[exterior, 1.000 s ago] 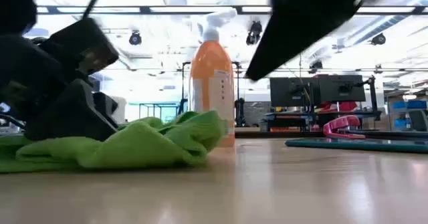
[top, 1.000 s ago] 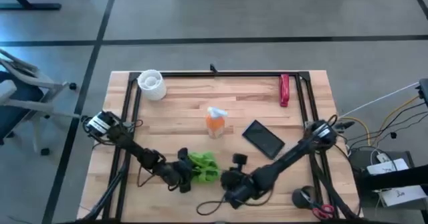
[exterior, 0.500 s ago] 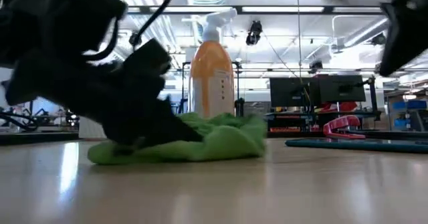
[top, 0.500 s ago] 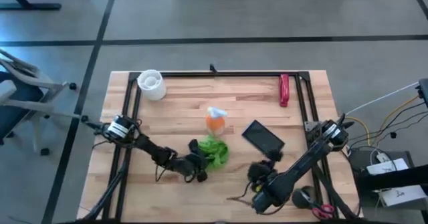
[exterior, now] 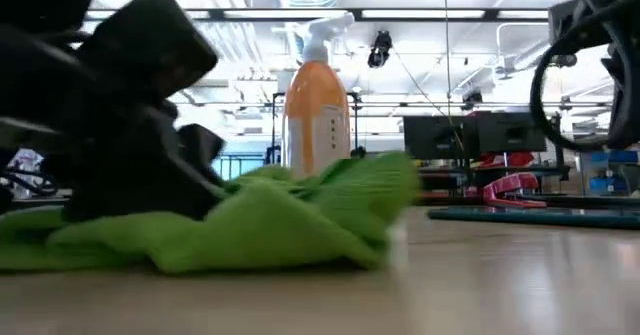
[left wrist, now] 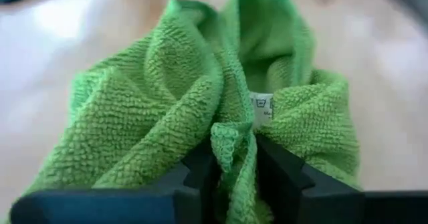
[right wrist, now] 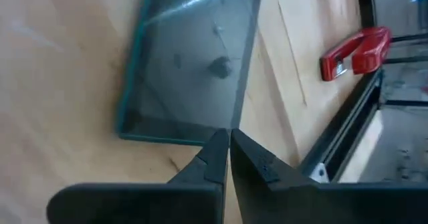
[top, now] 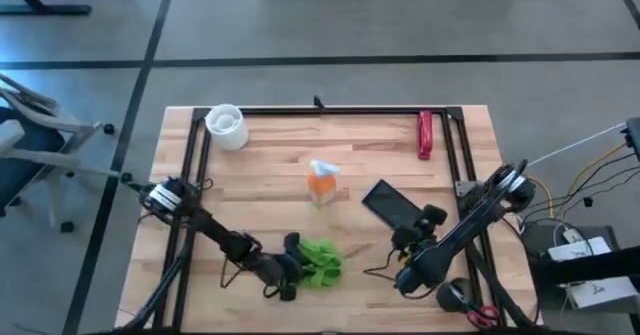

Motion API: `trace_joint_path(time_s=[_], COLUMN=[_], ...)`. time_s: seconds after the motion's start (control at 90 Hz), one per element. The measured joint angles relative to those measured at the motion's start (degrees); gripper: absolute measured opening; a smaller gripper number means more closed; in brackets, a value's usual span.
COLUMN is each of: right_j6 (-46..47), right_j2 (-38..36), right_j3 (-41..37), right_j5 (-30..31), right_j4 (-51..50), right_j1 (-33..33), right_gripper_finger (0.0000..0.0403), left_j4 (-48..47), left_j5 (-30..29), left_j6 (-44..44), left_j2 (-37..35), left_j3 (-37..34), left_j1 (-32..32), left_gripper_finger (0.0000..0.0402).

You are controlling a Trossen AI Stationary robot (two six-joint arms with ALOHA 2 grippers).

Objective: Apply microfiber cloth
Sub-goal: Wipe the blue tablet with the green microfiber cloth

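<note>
The lime-green microfiber cloth (top: 322, 262) lies bunched and wrinkled on the wooden table near its front edge, seen also in the low view (exterior: 260, 220) and the left wrist view (left wrist: 167, 97). My left gripper (top: 292, 268) is shut on the cloth's left side. The black rectangular slab (top: 393, 207) lies flat to the right. My right gripper (top: 418, 227) is shut, its fingertips (right wrist: 225, 144) over the slab's near corner (right wrist: 200, 127). My left gripper pinches a bunched fold of the cloth (left wrist: 231, 150), several layers thick, between its two fingers (left wrist: 200, 167). It comes in low and nearly level from the table's left. The cloth spreads out beyond the fingers and rests on the table, slack. My right gripper: I cannot tell whether it touches the slab.
An orange spray bottle with a white top (top: 322, 183) stands just beyond the cloth. A white cup (top: 227, 127) is at the far left and a red stapler (top: 425, 135) at the far right. A black frame rail (top: 330, 109) borders the table.
My left gripper, shut on the cloth, has dragged it along the table toward the bottle and then back toward the near edge. My right gripper has moved to the right and toward the far edge, up to the slab.
</note>
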Motion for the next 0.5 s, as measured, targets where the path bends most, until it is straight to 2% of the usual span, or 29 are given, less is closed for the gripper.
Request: trace_joint_path(time_s=[0.089,0.178,0.356,0.5], right_j6=[2.18,3.2,-0.97,-2.17], right_j2=[-5.98,-11.19,-17.57,-19.76], right_j3=[-5.7,-11.2,-21.21,-26.17], right_j5=[3.54,5.82,6.16,6.19], right_j4=[5.23,10.88,23.46,29.6], right_j1=[-1.69,-4.56,-12.63,-19.16], right_gripper_finger=[0.0,0.0,0.0,0.0], left_j4=[-2.27,-1.98,1.1,6.83], left_j5=[-6.65,-9.46,-10.08,-6.61], left_j6=[-2.23,-3.65,-6.76,-2.5], left_j2=[-2.24,-3.18,-1.66,-0.16], left_j3=[-2.5,-4.66,-6.5,-6.4], left_j1=[1.53,3.22,8.77,10.65], left_gripper_finger=[0.0072,0.0069,0.0065,0.0067])
